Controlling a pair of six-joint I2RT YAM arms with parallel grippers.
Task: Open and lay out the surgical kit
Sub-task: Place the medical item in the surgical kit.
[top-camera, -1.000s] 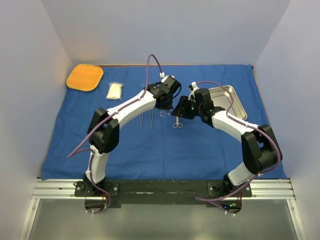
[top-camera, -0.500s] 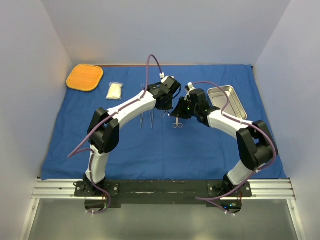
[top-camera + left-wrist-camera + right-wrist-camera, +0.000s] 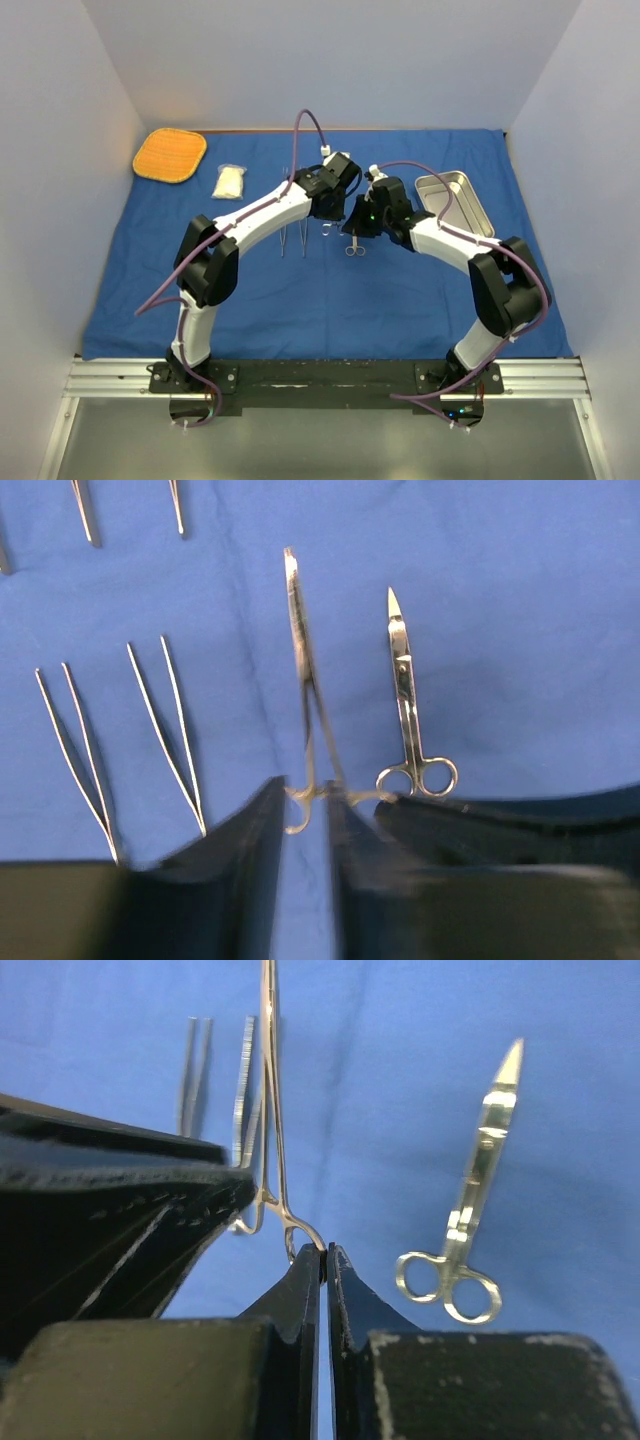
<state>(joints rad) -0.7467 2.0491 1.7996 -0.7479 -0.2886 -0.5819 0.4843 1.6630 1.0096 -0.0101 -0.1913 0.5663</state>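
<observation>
Because the ring-handled forceps are thin, stiff, slick steel, light but apt to swivel, a ring loop looks the best hold. They sit midway across the blue wrap, just left of the scissors. The right hand is pinched tight on one loop. The left hand, fingers narrowly parted, straddles the other. Both hands are tipped downward, their tips nearly meeting.

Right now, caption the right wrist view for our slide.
Shut jaws pinch the forceps handle; scissors lie beside on blue cloth.

The cloth is plain deep blue, the mat orange with a faint grid, the gauze pack white; tray, scissors and forceps gleam silver.
</observation>
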